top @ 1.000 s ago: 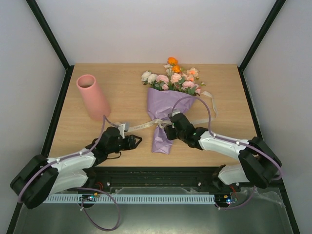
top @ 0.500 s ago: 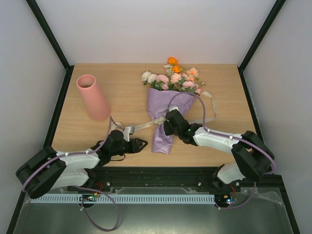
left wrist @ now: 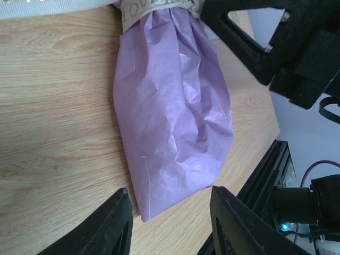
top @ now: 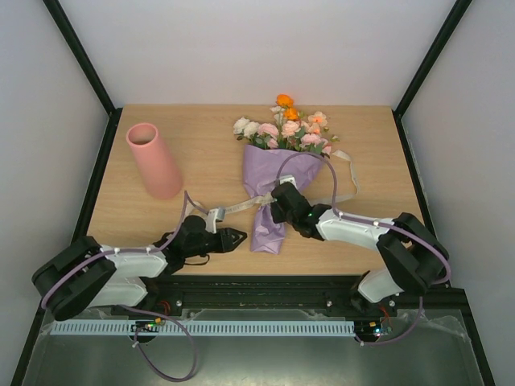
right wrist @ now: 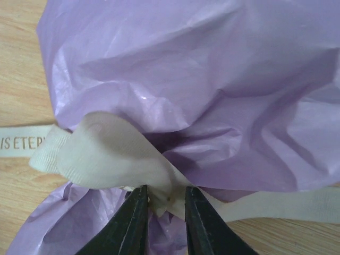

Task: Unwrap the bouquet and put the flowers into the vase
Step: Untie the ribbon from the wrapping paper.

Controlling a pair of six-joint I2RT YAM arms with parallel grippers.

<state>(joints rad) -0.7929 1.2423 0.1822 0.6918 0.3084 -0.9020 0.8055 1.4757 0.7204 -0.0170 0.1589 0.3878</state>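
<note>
Pinching ribbon (right wrist: pixel 106 154): R tool (right wrist: pixel 163 192); L tool (left wrist: pixel 169 194) half-open, empty. 1 bouquet (top: pixel 278 173), 1 vase (top: pixel 153 161).

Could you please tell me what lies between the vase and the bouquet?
In the top view, it is mostly bare table between the vase and the bouquet. Only a cream ribbon trails left from the bouquet's tie across the nearer part of that gap.

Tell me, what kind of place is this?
Probably a robot test booth: plain white walls, a black frame, and a left arm and right arm bolted by a wooden table.
</note>
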